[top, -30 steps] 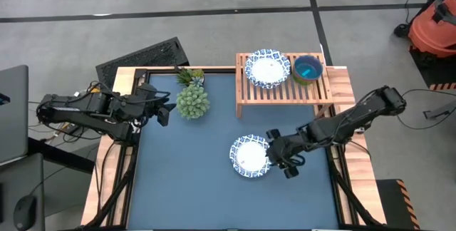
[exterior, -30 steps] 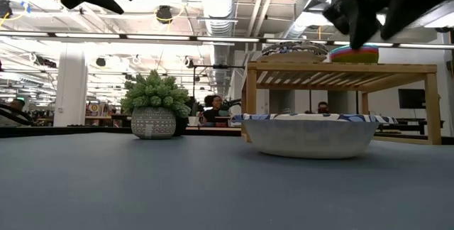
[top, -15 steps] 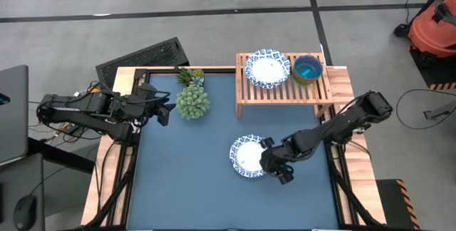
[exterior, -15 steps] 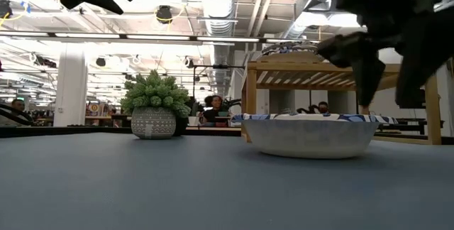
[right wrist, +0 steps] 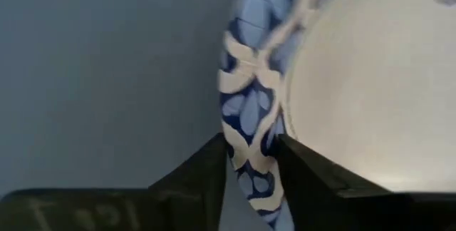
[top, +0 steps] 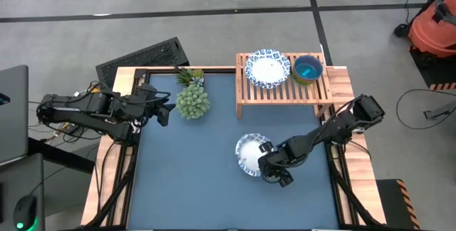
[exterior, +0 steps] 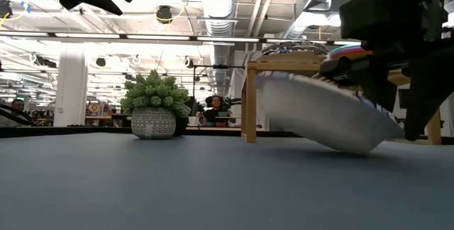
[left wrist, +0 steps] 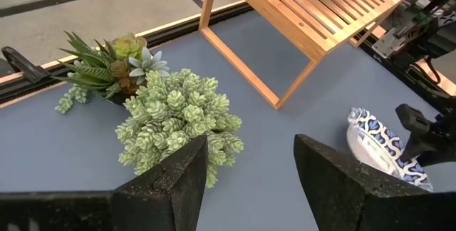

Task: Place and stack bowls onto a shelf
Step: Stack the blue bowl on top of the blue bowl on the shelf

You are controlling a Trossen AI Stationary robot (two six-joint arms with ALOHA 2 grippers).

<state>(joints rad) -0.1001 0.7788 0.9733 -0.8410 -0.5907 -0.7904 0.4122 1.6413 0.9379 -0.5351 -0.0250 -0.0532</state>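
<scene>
On the blue table [top: 185, 174], right pincer [top: 265, 165] clamps a tilted, empty white bowl [top: 249, 153].

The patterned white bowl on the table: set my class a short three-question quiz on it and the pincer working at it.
1. True or false: the patterned white bowl lies flat on the blue table.
2. Which pincer has its fingers on either side of that bowl's rim?
A. the left pincer
B. the right pincer
3. Fill in: the wooden shelf already holds another patterned bowl and a ___ bowl.

Key
1. False: it is tipped up on one edge.
2. B; the left pincer hangs open near the spiky plant.
3. Teal blue.
</scene>
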